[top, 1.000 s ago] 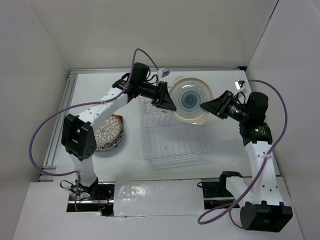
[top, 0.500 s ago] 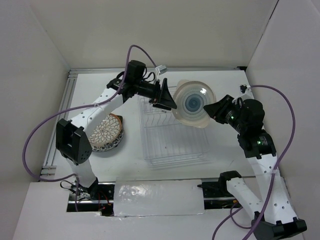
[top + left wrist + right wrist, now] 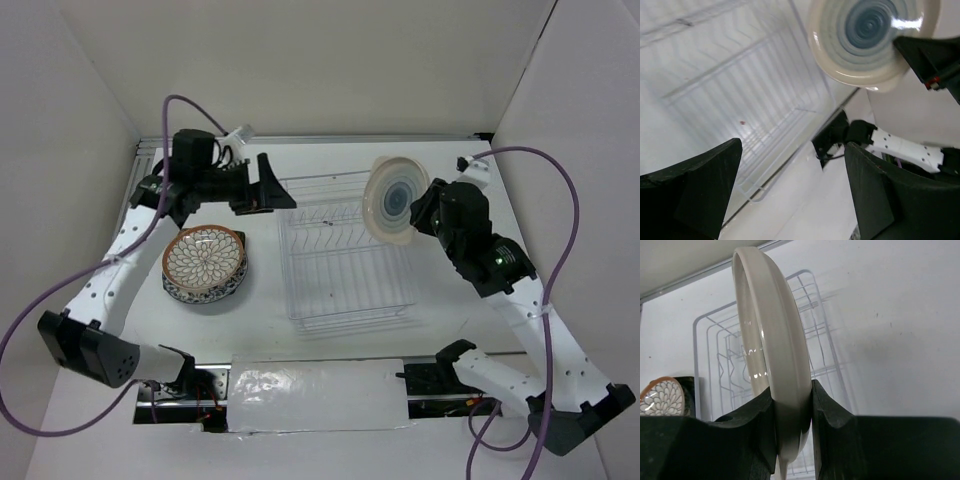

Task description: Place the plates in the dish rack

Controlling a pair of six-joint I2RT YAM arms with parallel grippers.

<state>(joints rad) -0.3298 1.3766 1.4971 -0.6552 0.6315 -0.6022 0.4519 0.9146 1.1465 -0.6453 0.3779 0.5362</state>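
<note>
Right tool (image 3: 792,407) clamped on cream plate (image 3: 771,340) rim, held upright beside rack (image 3: 289,270); left tool (image 3: 790,192) spread wide, empty. Risk: thin edge pinch, may swivel or slip before slotting.

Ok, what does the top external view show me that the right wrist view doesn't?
Only top external: the left fingers, spread and empty by the dish rack's far-left corner; the whole rack with no plate in it; the cream plate's blue-grey ringed face; a blue-white plate under the petal-patterned plate.
Only right wrist: the right fingers pinching the cream plate's rim from both sides, plate edge-on and upright.
Both: cream plate, rack, petal-patterned plate.
</note>
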